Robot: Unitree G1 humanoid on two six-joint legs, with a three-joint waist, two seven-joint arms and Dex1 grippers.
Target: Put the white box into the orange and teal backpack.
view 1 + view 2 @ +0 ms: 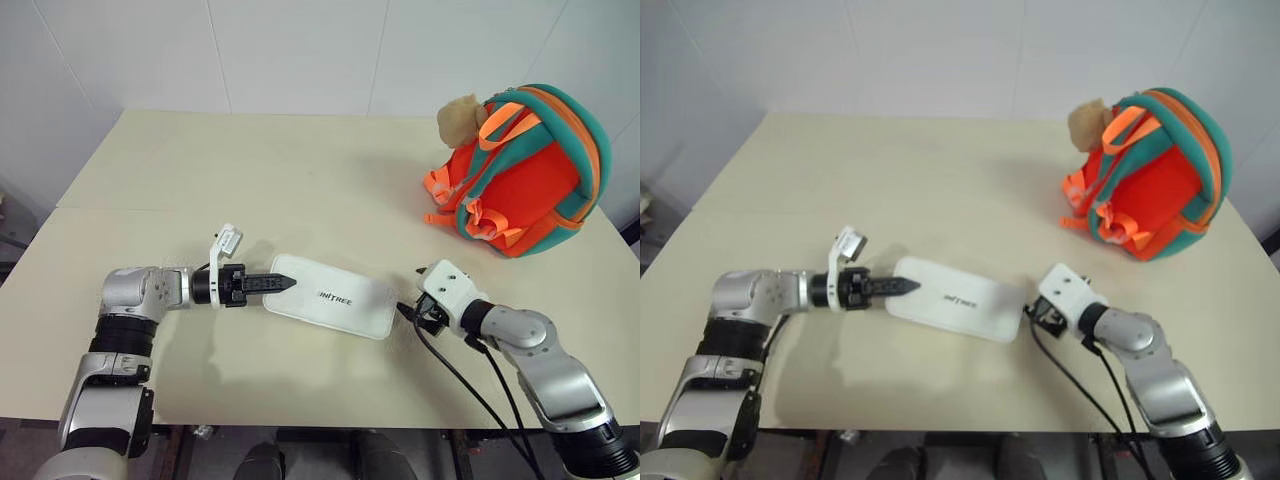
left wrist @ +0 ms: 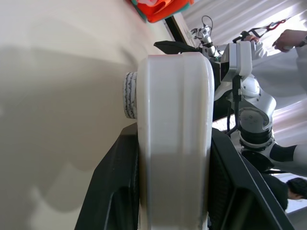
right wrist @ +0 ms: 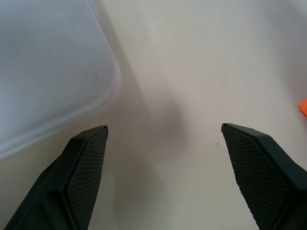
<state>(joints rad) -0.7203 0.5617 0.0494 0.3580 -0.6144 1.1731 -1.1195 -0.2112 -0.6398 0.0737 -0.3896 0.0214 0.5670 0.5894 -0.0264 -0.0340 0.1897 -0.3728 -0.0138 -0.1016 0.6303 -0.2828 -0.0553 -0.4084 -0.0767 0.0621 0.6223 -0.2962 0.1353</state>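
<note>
Head cam: left gripper (image 1: 283, 283) clamped on near end of white box (image 1: 330, 297), box stretching away from its tips across tan table (image 1: 300, 180). Right gripper (image 1: 424, 306) just off box's far end, orange and teal backpack (image 1: 520, 175) well beyond it.

Left wrist cam: box edge pinched between black fingers (image 2: 112, 187).

Right wrist cam: fingers (image 3: 84, 165) spread wide, nothing between, box corner beside one.

White box (image 1: 335, 297): flat, white, rounded corners, small dark lettering on top; near the counter's (image 1: 200, 170) front edge, around its middle, one end pinched.
Orange and teal backpack (image 1: 520, 170): rounded, orange straps, tan plush toy; at the counter's far right edge, well apart from the box.
</note>
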